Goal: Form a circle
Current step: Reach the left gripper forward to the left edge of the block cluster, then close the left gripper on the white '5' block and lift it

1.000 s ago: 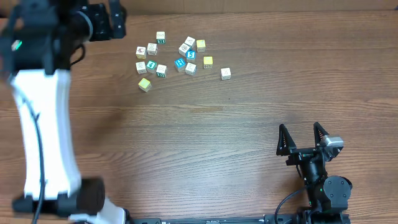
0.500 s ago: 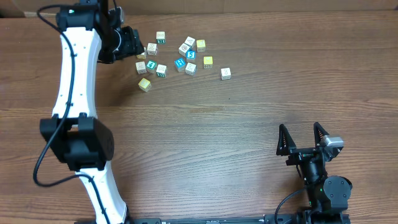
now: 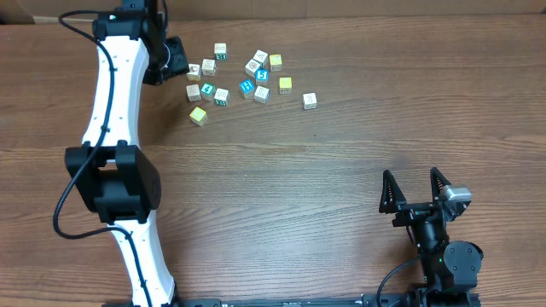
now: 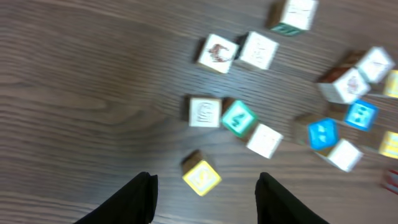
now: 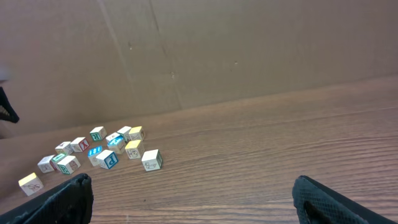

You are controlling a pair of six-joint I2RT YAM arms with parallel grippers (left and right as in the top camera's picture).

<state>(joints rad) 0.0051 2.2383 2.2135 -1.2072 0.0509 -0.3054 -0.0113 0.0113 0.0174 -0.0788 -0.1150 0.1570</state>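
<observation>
Overhead, I saw the left gripper (image 3: pixel 177 58) in the upper left of the frame, just left of the cube scatter. On the left wrist view its two dark fingers (image 4: pixel 144 196) stood apart at the bottom edge, released and holding nothing. A yellow cube (image 4: pixel 201 177) on the table (image 3: pixel 307 170) showed in the gap between them, untouched.

The circle (image 3: pixel 207 89) sat at the left end of the scatter, top centre-left of the overhead frame. It was three white-faced cubes and a teal one (image 4: pixel 238 118) bunched closely, and I could not tell whether they touched. More cubes (image 3: pixel 262 75), white, blue and yellow, lay loosely to its right.

The right gripper (image 3: pixel 412 183) sat in the lower right of the overhead frame, well apart from every cube, with its fingers spread wide and empty.
</observation>
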